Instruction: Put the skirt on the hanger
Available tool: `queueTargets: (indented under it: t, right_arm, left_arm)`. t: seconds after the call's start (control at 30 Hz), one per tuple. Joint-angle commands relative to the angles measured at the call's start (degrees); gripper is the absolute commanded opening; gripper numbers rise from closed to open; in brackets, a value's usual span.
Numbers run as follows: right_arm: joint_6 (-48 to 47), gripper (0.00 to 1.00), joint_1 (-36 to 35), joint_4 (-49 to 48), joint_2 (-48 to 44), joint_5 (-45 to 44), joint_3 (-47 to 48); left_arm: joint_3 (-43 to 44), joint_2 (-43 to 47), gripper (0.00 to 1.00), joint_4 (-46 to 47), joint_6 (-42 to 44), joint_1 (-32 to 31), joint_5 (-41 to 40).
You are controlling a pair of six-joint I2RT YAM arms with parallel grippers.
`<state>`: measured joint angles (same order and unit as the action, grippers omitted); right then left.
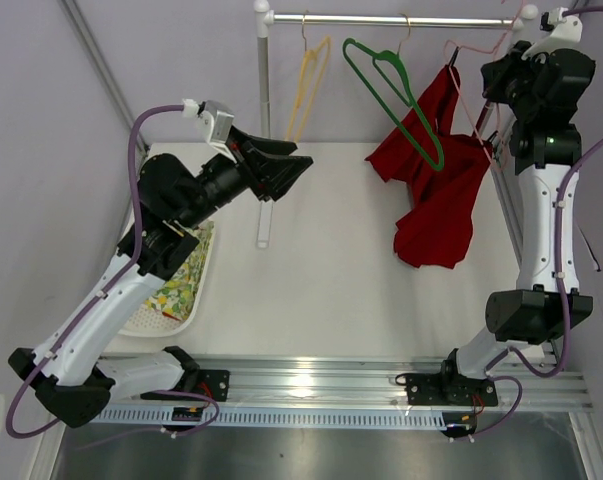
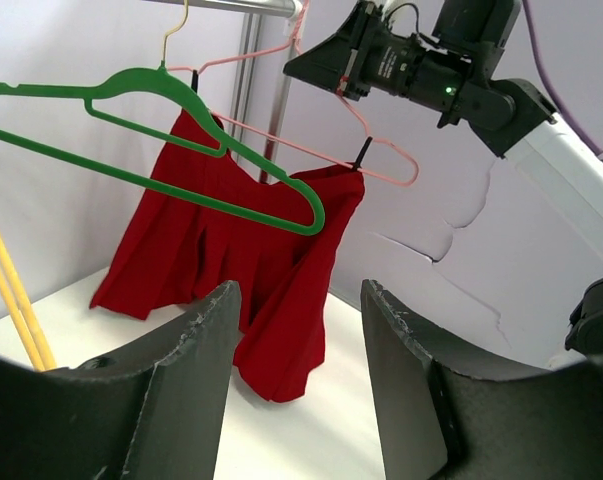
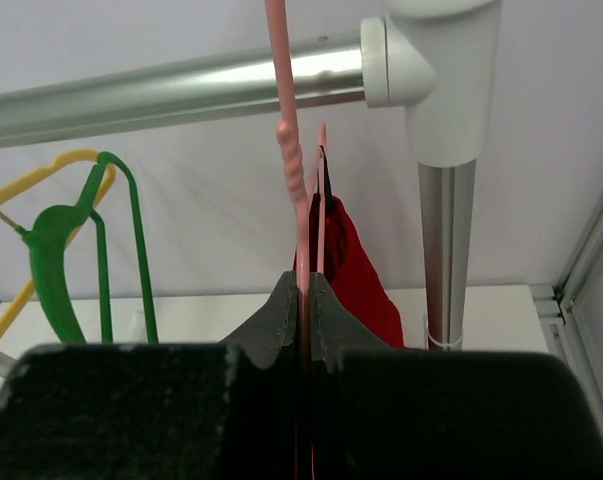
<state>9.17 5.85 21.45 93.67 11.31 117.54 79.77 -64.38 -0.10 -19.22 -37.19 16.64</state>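
White tabletop (image 1: 331, 290) fills the middle of the top view, and along the upper edge runs the silver rail (image 1: 381, 19) on its post. Next in size is the skirt (image 1: 436, 190), bright red, hanging in the upper right of that view with its lower folds spreading toward the tabletop; I cannot tell whether the hem rests on it. From the left wrist camera I see its waistband caught at both ends by the small dark clips of the hanger (image 2: 362, 150), the pale pink one, and sagging a little between them. So I judge the main job done: the skirt is on the hanger. The right arm's fingers (image 3: 281, 315) are pinched tight on the pink wire just below the rail, near its white end cap. The left arm's fingers (image 2: 216, 320) stand wide apart with nothing between them, well apart from the skirt and pointing toward it from the left half of the top view. A green hanger (image 2: 131, 78) crosses in front of the skirt in the left wrist view, and a yellow hanger (image 2: 11, 295) shows at the lower left there; both are bare. What I reckon is left is seating the pink hook over the rail, which no view lets me confirm, then releasing and backing the right arm off.
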Motion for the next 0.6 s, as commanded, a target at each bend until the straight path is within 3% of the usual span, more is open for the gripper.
queueTargets:
  t: [0.0, 0.4, 0.43, 0.47, 0.53, 0.57]
  right_arm:
    - [-0.91, 0.00, 0.13, -6.42, -0.76, -1.99, -2.29]
    - [-0.12, 0.02, 0.22, -9.06, -4.37, -2.17, -10.92]
    - [0.14, 0.09, 0.22, -8.80, -4.55, -2.69, -10.84]
    - [0.32, 0.29, 0.22, -8.80, -5.07, -2.70, -10.66]
    - [0.59, 0.49, 0.22, -8.36, -5.77, -2.96, -10.49]
    - [0.85, 0.66, 0.22, -8.10, -6.39, -3.40, -9.96]
  left_arm:
    - [0.39, 1.80, 0.57, -0.42, 1.47, 0.54, -0.73]
    - [-0.75, 2.68, 0.57, -1.57, 2.35, 0.54, -1.53]
    - [-0.75, 2.68, 0.58, -1.66, 2.44, 0.63, -1.44]
    - [-0.67, 2.77, 0.58, -1.66, 2.52, 0.54, -1.44]
    - [-1.10, 2.94, 0.58, -1.57, 2.70, 0.54, -1.70]
    - [-1.02, 3.12, 0.59, -1.66, 2.79, 0.54, -1.70]
